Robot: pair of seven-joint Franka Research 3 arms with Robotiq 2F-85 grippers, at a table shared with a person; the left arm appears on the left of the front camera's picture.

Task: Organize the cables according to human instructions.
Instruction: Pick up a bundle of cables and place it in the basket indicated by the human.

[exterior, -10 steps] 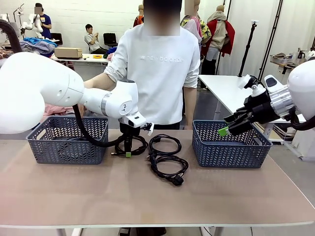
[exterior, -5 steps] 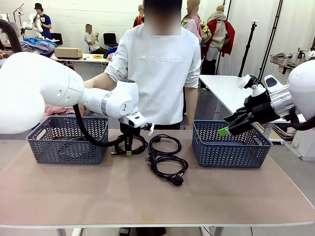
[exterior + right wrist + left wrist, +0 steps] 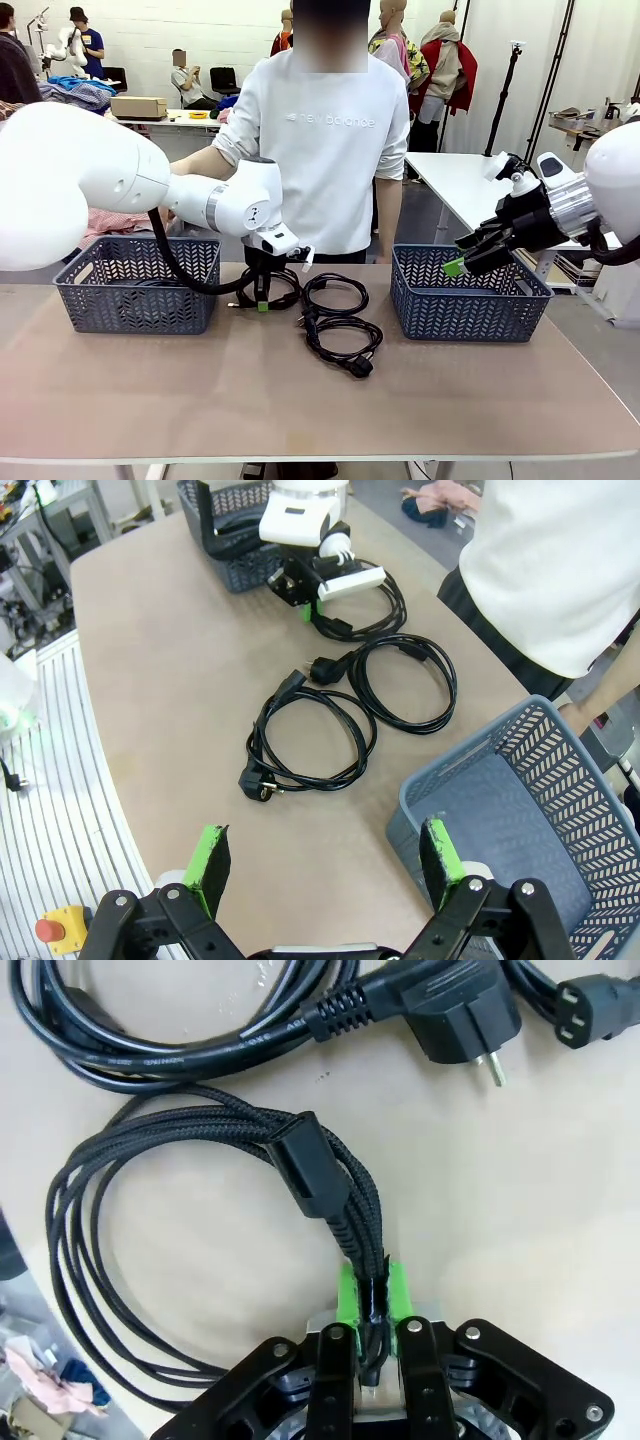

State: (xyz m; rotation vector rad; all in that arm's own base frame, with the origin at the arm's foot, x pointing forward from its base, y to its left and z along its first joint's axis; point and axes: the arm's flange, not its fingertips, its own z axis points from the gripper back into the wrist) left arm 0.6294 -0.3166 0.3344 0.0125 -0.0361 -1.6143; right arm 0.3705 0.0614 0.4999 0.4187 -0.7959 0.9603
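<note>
Left gripper (image 3: 372, 1300) clenched on braided cable (image 3: 310, 1165) strands; coil lies on table (image 3: 200, 400) beyond fingertips, left of other cables (image 3: 460, 1020). Right gripper (image 3: 455, 266) released, near right basket (image 3: 470, 300).

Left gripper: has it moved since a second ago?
Yes, slightly: the left gripper, shut on the braided cable, has risen a little against the left basket.

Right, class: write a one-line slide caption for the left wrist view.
Jaws of the left gripper shut on a coiled braided cable, another cord's plug on the table beyond.
</note>
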